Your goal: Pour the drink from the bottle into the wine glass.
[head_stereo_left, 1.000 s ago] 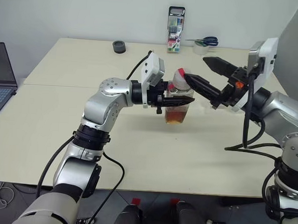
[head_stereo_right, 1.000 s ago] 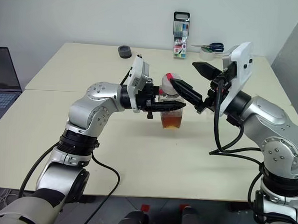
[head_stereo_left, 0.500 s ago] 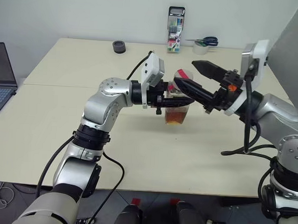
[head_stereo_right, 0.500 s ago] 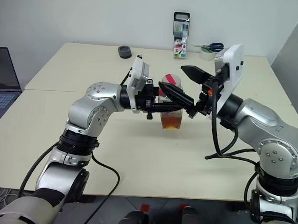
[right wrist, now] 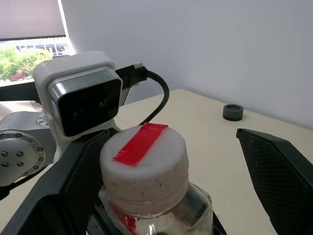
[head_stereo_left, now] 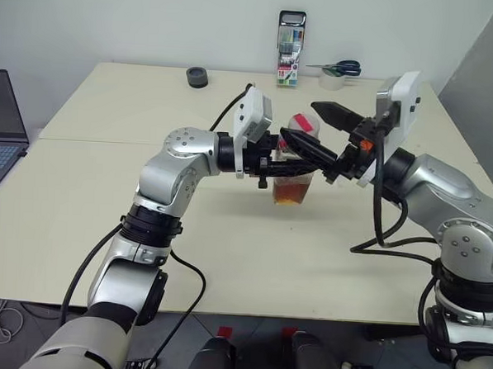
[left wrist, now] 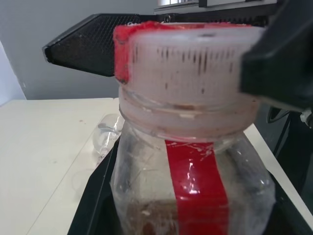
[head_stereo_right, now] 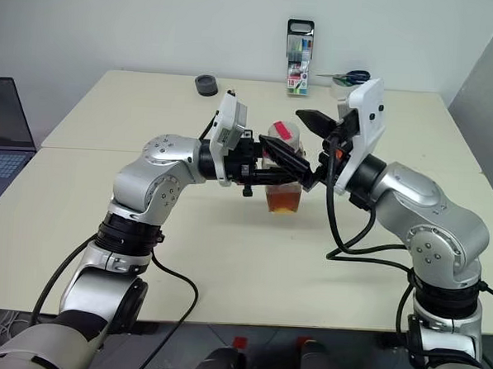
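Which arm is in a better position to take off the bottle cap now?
The right. The left gripper is shut on the bottle, holding it upright above the table. The right gripper is open, its fingers on either side of the cap.

clear bottle with red strip; pale cap; amber drink; black grippers

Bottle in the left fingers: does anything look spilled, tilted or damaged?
Nothing looks spilled or damaged. The small clear plastic bottle stands upright in the left gripper, with its pale ribbed cap on. The only oddity is a red tape strip stuck across the cap's top. The beige table shows no puddle.
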